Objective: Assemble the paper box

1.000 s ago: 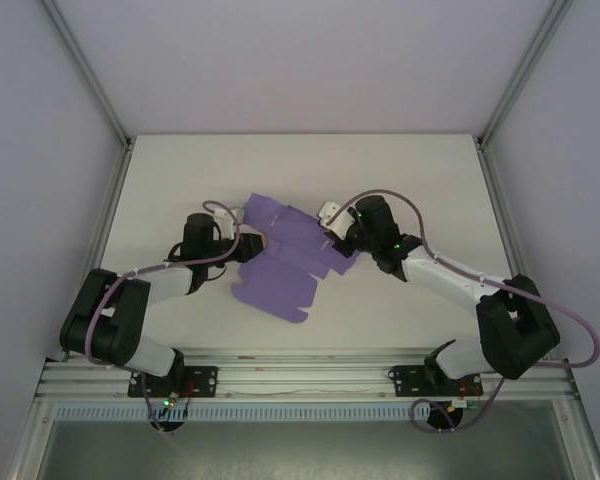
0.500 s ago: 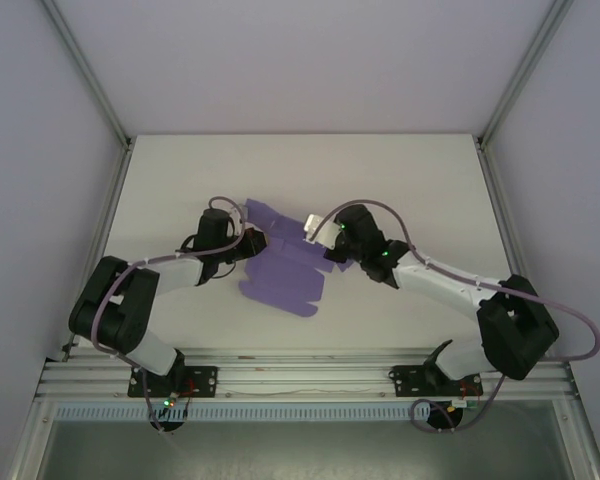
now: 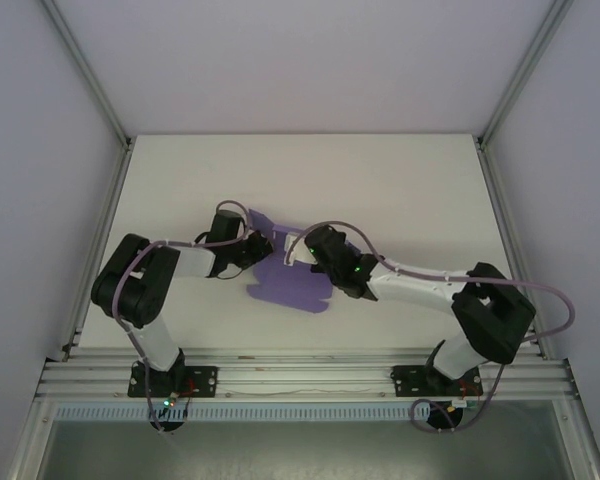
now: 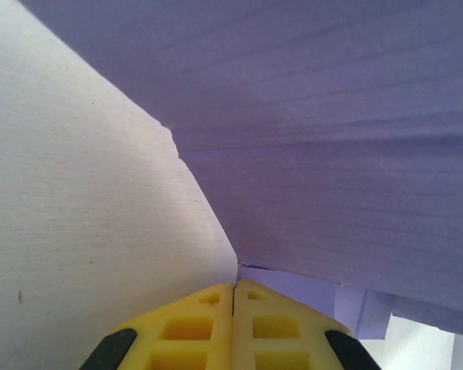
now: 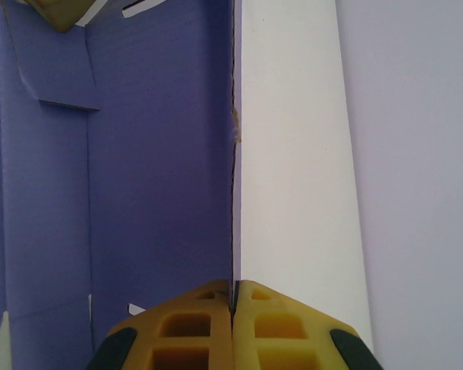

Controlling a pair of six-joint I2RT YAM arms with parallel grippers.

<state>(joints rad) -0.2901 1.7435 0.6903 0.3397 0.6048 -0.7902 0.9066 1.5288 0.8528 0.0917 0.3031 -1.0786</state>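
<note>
The paper box is a purple die-cut card sheet, partly folded, lying mid-table between the two arms. My left gripper meets its left upper edge, and my right gripper meets its right upper edge close by. In the left wrist view the yellow fingertips are pressed together at a corner of the purple card, which rises steeply over them. The right wrist view has my right gripper shut on the card's edge. That panel stands upright, seen edge-on.
The white table stretches open behind and to both sides of the sheet. Metal frame posts and pale walls bound it at left, right and back. The left gripper's yellow tip appears at the right wrist view's top left corner.
Both grippers have moved inward toward each other. The sheet has been pushed together and folded up, looking narrower from above. The left gripper has closed further.
</note>
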